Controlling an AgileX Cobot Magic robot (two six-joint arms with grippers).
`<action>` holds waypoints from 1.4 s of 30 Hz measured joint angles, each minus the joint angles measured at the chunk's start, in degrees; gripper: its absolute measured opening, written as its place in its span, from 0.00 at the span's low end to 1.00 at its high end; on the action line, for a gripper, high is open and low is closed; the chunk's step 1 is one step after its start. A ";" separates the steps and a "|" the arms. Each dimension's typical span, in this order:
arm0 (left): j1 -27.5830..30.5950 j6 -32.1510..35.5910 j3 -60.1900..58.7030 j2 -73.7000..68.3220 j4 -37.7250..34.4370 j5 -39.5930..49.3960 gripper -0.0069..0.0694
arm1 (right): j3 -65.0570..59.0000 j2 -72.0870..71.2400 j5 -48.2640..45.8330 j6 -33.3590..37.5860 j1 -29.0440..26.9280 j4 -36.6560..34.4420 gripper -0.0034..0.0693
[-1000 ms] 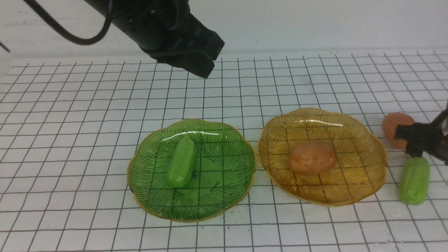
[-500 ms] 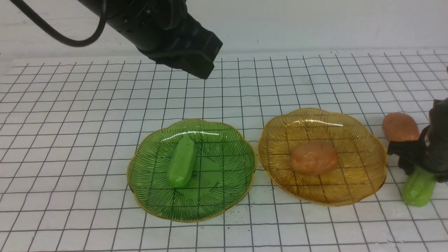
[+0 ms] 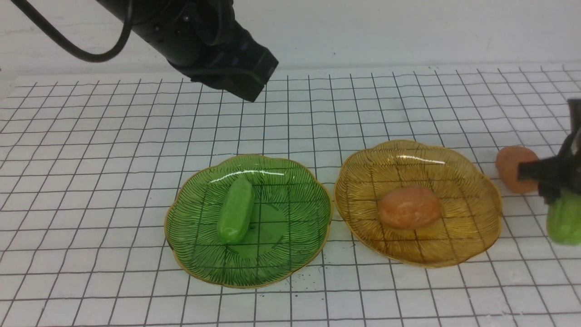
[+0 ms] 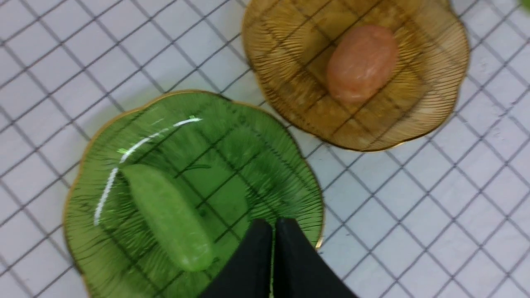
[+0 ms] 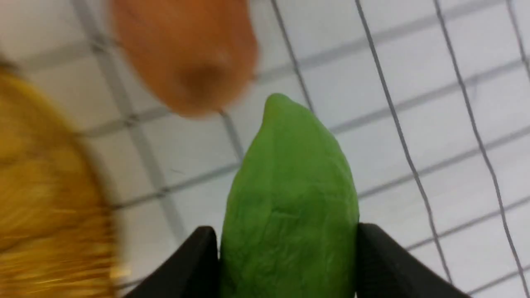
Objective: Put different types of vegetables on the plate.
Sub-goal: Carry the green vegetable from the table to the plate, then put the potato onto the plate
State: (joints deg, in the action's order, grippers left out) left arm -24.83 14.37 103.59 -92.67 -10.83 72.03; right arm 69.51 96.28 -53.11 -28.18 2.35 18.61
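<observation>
The right pincer [image 3: 557, 182] is at the right side of the table [image 3: 91, 159], closed about halfway on a green cucumber [image 3: 564, 222]. In the right wrist view its two black fingers [image 5: 194, 265] press against both flanks of that cucumber [image 5: 290, 186], whose pointed end sticks out beyond them. I cannot tell whether its lower end touches the table. A loose orange potato [image 3: 510, 169] lies on the table just beside the pincer, toward the far edge. The amber plate [image 3: 467, 204], right of centre, holds a second potato [image 3: 409, 207] in its middle. The green plate [image 3: 290, 218] sits close on its left, with a second cucumber [image 3: 236, 211] lying left of its middle. The left pincer [image 3: 247, 88] hangs above the far part of the table, fully closed and empty. In the left wrist view its fingers [image 4: 252, 256] meet.
</observation>
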 joint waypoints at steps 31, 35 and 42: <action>0.01 -11.45 0.00 0.00 6.89 0.00 0.08 | 5.58 10.60 26.49 36.06 28.95 -53.38 0.95; 0.01 -11.99 0.00 0.00 6.89 0.00 0.08 | 8.79 8.46 16.18 36.06 25.97 -51.05 0.95; 0.01 -12.21 0.00 0.00 6.89 0.00 0.08 | 18.71 6.26 -4.55 37.37 8.19 -42.87 0.71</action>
State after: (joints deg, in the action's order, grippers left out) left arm -24.82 2.16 103.59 -92.67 -3.94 72.03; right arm 88.21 102.54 -57.66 9.19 10.54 -24.26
